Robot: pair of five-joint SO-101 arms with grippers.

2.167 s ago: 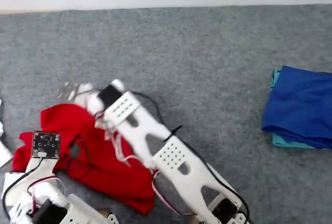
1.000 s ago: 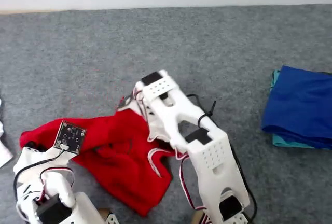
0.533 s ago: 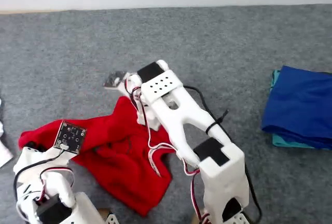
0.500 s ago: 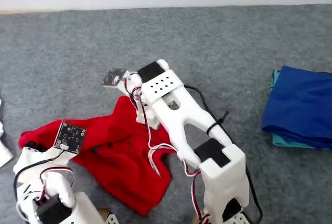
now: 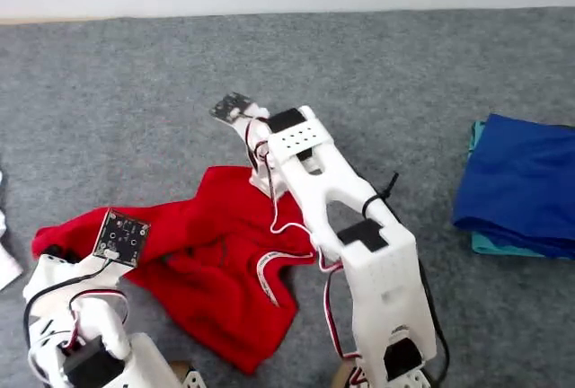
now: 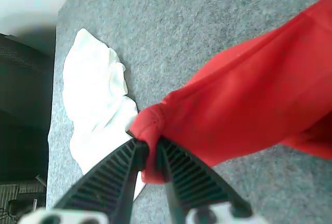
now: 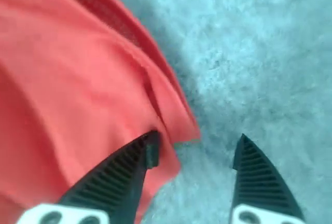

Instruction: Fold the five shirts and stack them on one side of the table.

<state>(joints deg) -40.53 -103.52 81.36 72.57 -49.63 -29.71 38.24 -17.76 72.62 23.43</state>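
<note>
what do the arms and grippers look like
White plastic. The right arm has perforated panels, black motor blocks and red, white and black cables; the left arm carries a black circuit board. The left gripper and right gripper have black ribbed fingers.

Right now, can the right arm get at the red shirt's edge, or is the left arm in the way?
Probably yes. The right hand hangs open right at the red shirt's edge, one finger over cloth, the other over bare carpet. The left hand is shut on another corner, well clear.
</note>
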